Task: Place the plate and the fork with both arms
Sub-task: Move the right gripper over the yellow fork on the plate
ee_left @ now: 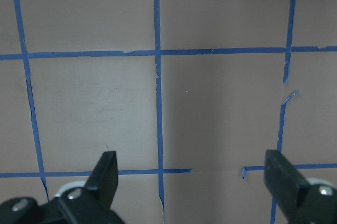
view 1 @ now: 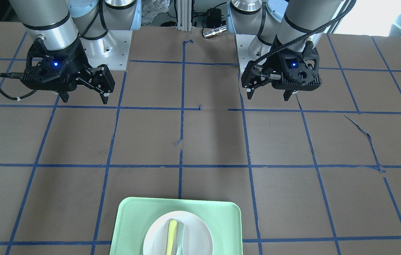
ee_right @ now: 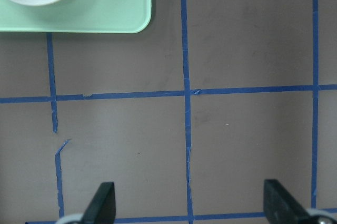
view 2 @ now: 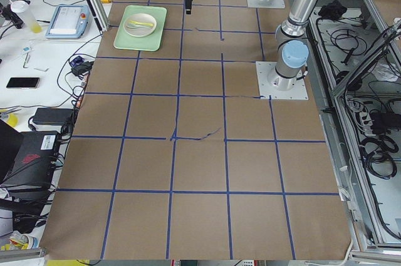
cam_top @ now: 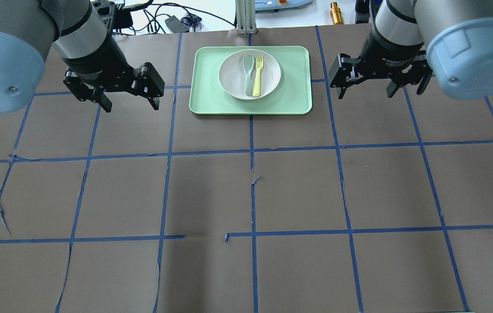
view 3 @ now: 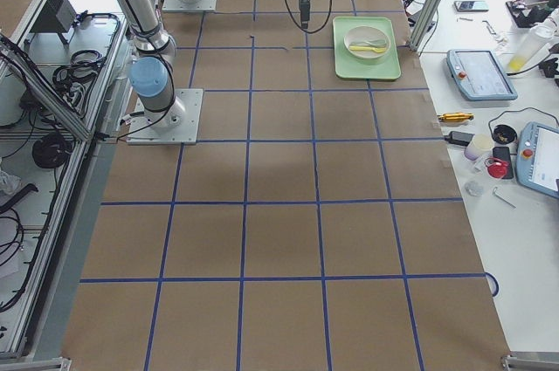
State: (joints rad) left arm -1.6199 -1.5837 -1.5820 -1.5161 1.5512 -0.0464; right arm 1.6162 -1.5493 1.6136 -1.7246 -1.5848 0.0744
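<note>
Overhead exterior: black left end effector [cam_top: 131, 105] and right end effector [cam_top: 366, 94] are held apart, empty; round white plate [cam_top: 229, 85] and yellow plastic fork [cam_top: 257, 76] are yet to be grasped.

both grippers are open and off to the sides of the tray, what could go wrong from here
1. The fork lies right beside the spoon in the plate; fingers closing on it may catch or nudge the spoon.
2. Both targets sit together on the tray, so the left gripper and right gripper might crowd each other reaching in.
</note>
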